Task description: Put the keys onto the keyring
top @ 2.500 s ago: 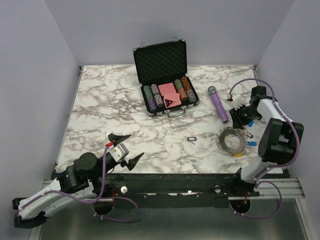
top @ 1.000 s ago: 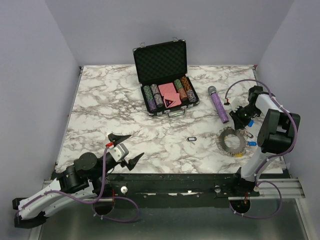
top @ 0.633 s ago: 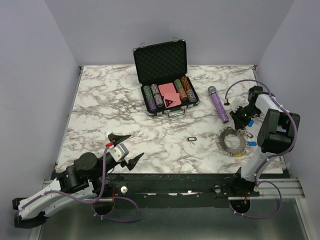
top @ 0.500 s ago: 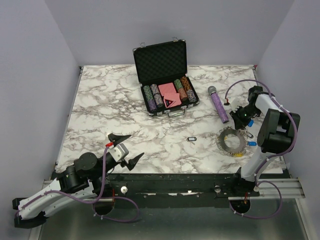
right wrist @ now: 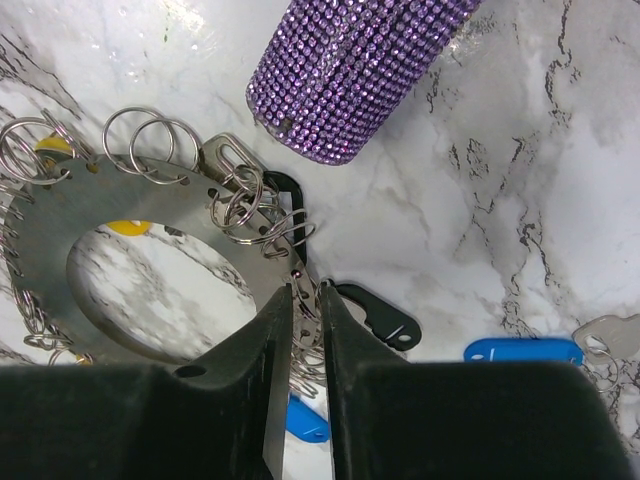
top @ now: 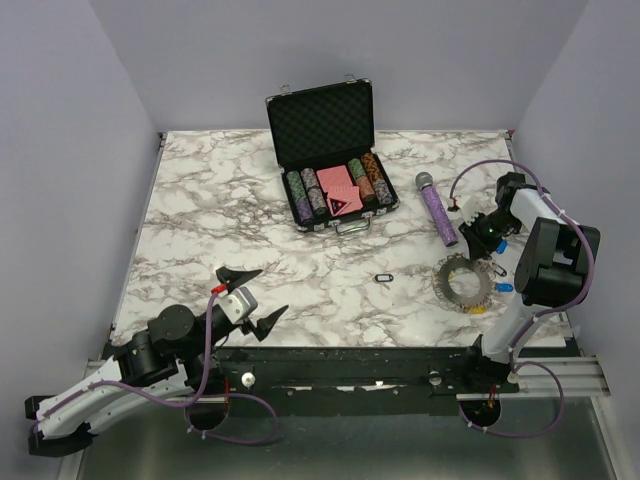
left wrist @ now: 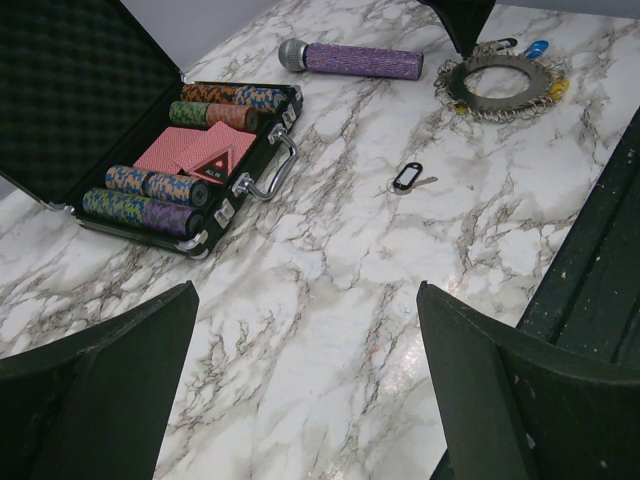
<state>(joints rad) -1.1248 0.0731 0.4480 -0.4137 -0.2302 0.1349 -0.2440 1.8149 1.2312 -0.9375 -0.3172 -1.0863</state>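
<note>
Left half of table (top: 200, 220): bare marble, wide passage. Upper centre: open chip case (top: 330, 165), lid upright, blocks. Mid-table: 1 black key tag (top: 384, 278), room all round. Right side crowded: microphone (top: 437, 212), keyring (top: 463, 282), right gripper (top: 480, 232) near together; keys (right wrist: 380, 312) litter marble beside ring.

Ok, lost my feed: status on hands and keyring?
Left hand open at near edge. Right hand nearly closed at keyring rim, grip unclear. Purple microphone close beside ring.
</note>
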